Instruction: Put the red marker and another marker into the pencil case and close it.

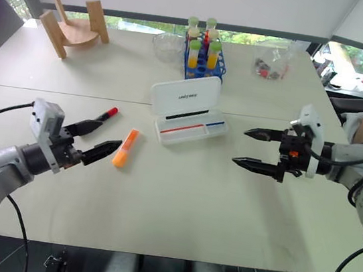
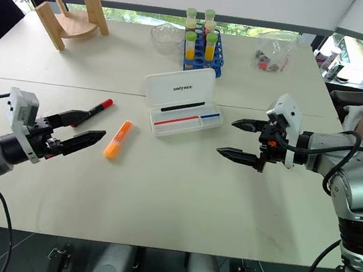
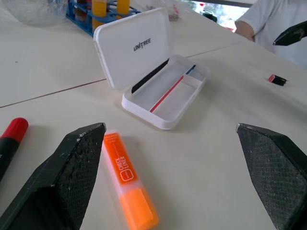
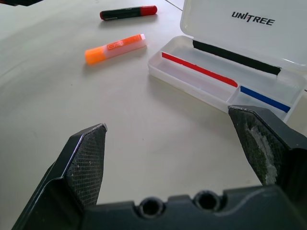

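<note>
The white pencil case (image 1: 188, 115) lies open mid-table, lid raised, with thin red and blue stripes in its tray. To its left lie the stubby orange marker (image 1: 125, 148) and, further left, the red marker (image 1: 107, 115) with a black barrel and red cap. My left gripper (image 1: 96, 137) hovers open just left of the orange marker, and its upper finger overlaps the red marker's barrel. My right gripper (image 1: 255, 148) is open to the right of the case, empty. The case (image 4: 230, 67), orange marker (image 4: 115, 48) and red marker (image 4: 128, 12) also appear in the right wrist view.
A blue rack of capped tubes (image 1: 203, 52), a clear bowl (image 1: 166, 44) and a clear bag of small parts (image 1: 271, 64) stand behind the case. A wooden stand (image 1: 72, 26) is at the back left. A small red-and-black item (image 3: 277, 79) lies right of the case.
</note>
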